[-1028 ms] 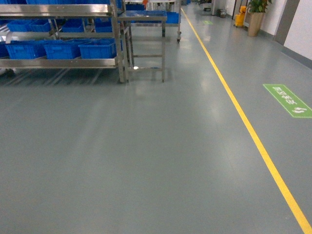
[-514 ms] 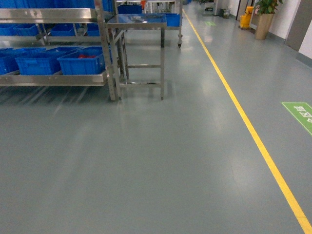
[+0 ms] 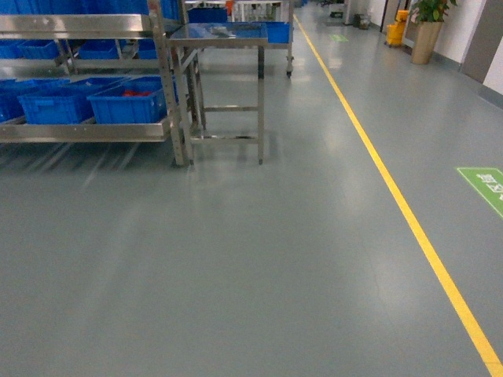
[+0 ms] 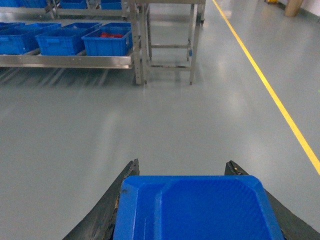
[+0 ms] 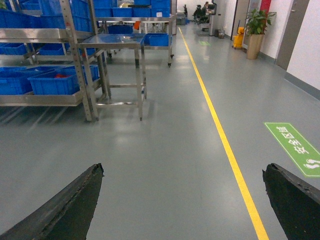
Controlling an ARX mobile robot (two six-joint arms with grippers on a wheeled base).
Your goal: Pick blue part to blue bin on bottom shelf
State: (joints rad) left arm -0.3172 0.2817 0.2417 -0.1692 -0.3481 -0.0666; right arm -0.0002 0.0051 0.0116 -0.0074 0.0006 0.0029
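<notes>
In the left wrist view my left gripper (image 4: 182, 165) is shut on the blue part (image 4: 197, 210), whose blue body fills the space between the black fingers (image 4: 107, 215). My right gripper (image 5: 183, 167) hangs open over bare floor with nothing in it. Neither gripper shows in the head view. The bottom shelf (image 3: 86, 131) of the steel rack is far ahead on the left. A blue bin (image 3: 55, 106) stands on it in a row of like crates. The rightmost crate (image 3: 130, 102) has red items inside.
A steel table (image 3: 224, 35) on thin legs stands right of the rack. A yellow floor line (image 3: 409, 220) runs along the right, with a green floor sign (image 3: 486, 184) beyond it. A potted plant (image 3: 427, 31) and a yellow bucket (image 3: 395, 31) stand far back.
The head view has come closer: the rack and table have shifted lower and grown larger, mostly in the first half second. The green sign slid toward the right edge.
</notes>
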